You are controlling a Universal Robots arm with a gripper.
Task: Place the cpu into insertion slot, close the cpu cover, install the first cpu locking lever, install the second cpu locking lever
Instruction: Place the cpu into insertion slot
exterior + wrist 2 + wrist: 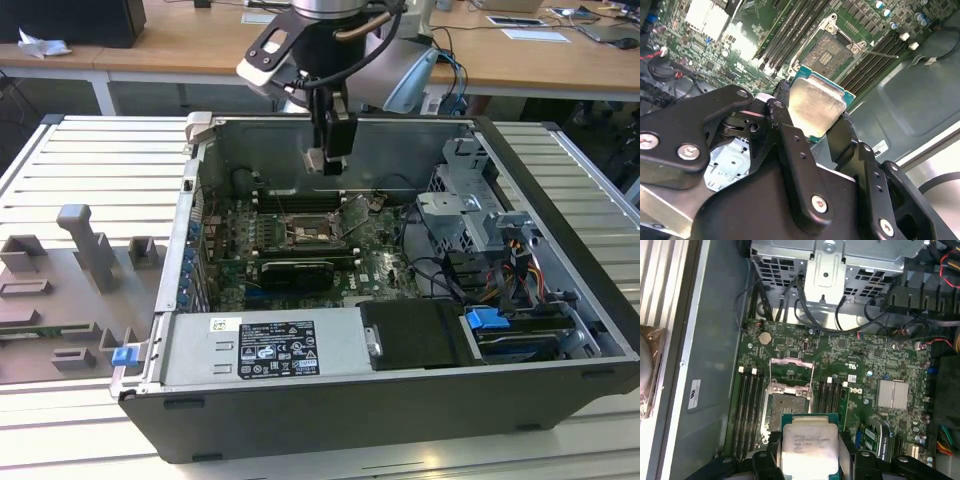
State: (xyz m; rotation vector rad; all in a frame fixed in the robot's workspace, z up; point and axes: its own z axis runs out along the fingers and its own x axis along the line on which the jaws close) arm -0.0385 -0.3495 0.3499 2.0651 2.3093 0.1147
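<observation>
My gripper (pixel 322 160) hangs above the motherboard inside the open computer case (pixel 520 170), shut on the cpu (pixel 316 160). In both wrist views the cpu (pixel 815 107) (pixel 807 445) is a square chip with a dull silver top, pinched at two opposite edges by the black fingers (pixel 790 140). The insertion slot (pixel 832 52) (pixel 774 410) lies below it with its dark centre exposed; the cpu partly covers it in the first wrist view. The cpu cover (pixel 789 388) is swung open, away from the socket. A thin metal lever (pixel 880 52) sticks out beside the slot.
Long black memory slots (pixel 747 405) flank the socket on both sides. A black expansion card (pixel 295 270) lies in front of it. A metal drive cage (pixel 465 215) with cables fills the exterior view's right. A grey fixture (pixel 80 270) sits outside the case on the left.
</observation>
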